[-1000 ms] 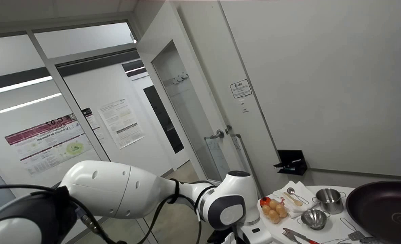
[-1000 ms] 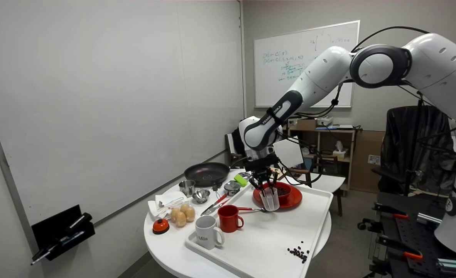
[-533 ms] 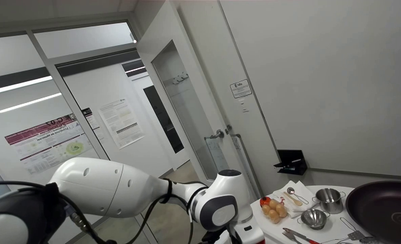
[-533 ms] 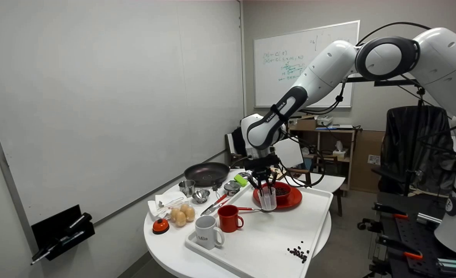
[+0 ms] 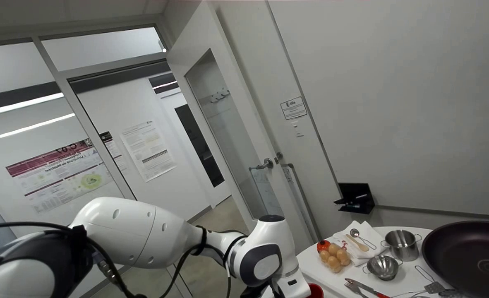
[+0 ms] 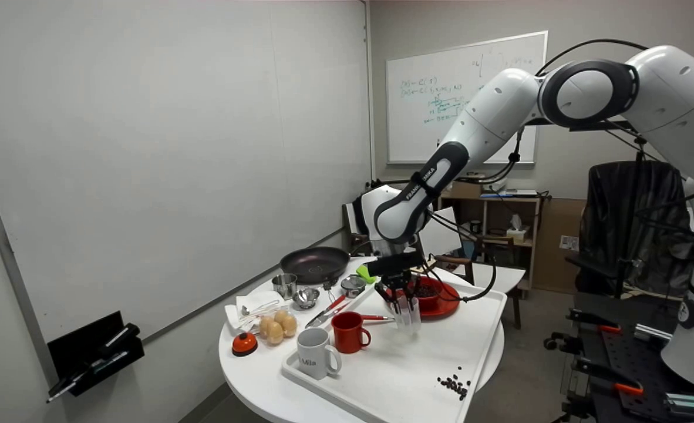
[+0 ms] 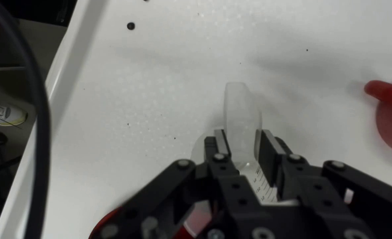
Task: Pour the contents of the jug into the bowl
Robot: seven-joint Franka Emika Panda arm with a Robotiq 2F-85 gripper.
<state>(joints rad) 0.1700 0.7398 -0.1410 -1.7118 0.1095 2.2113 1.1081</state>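
Note:
The jug (image 6: 407,320) is translucent plastic, roughly upright above the white tray; I cannot tell whether its base touches the tray. My gripper (image 6: 404,298) is closed around its handle. In the wrist view the gripper (image 7: 242,139) has the jug's handle (image 7: 239,109) between its pads, and printed graduations on the jug (image 7: 264,186) show behind. No contents are visible in the jug; its inside is mostly hidden. Just behind the jug, the red bowl (image 6: 429,304) holds dark beans and sits on a red plate (image 6: 450,306). In an exterior view the gripper is mostly below the frame.
On the tray (image 6: 441,346) stand a red mug (image 6: 350,332) and a grey mug (image 6: 315,352), both left of the jug. A red-handled utensil (image 6: 376,318) lies beside it. Loose beans (image 6: 454,385) are scattered near the right edge. Eggs (image 6: 276,328), steel pots and a frying pan (image 6: 315,264) sit beyond.
The jug and gripper have moved together a little toward the near part of the tray, away from the bowl. A red object has come into view beside the wrist. The grip is unchanged.

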